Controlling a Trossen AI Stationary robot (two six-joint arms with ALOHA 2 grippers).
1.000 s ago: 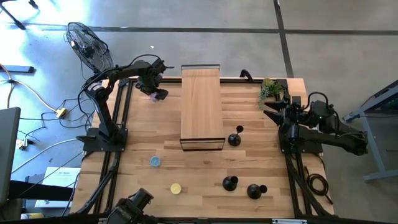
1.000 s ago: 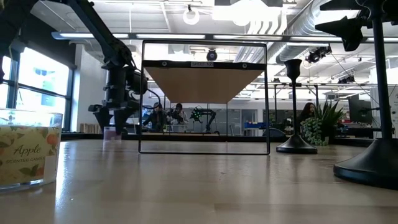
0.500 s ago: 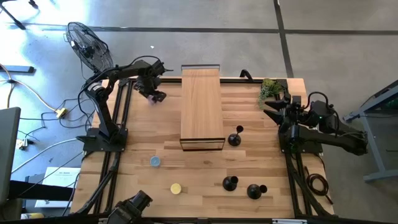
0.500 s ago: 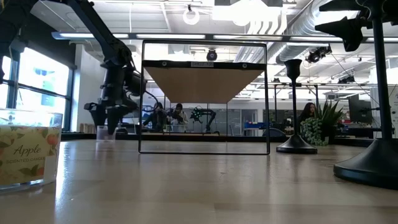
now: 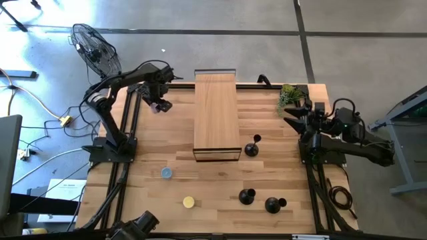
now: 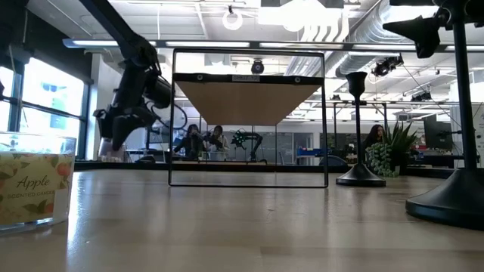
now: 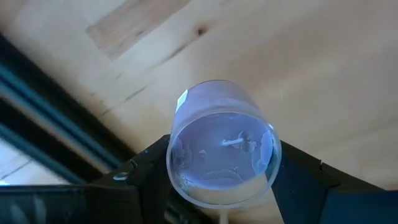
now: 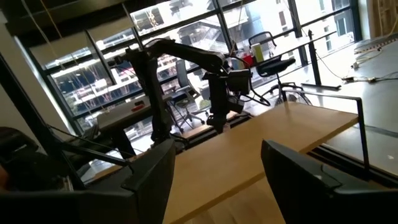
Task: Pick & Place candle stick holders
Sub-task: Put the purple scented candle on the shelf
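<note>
Three matte-black candle stick holders stand on their round bases on the wooden table: one beside the shelf, and two near the front edge. No gripper touches them. My left gripper is at the far left of the table, shut on a small glass jar with a lavender candle; it also shows in the low view. My right gripper waits at the table's right edge, open and empty, as the right wrist view shows. My left gripper pinches the jar's round glass wall between its two fingers, one on each side, below the rim. The fingers come from above, slanting down. The jar's open top faces the wrist camera, and the jar sits tilted in the hold.
A tall wooden shelf on a black wire frame stands mid-table. A blue candle and a yellow candle sit front left, and an "Apple" jar shows close up in the low view. A plant stands far right. People sit in the room beyond.
My left gripper has carried the lavender jar toward the table's left edge, away from the shelf, and has tipped, so the jar now hangs tilted. It has closed on the jar.
</note>
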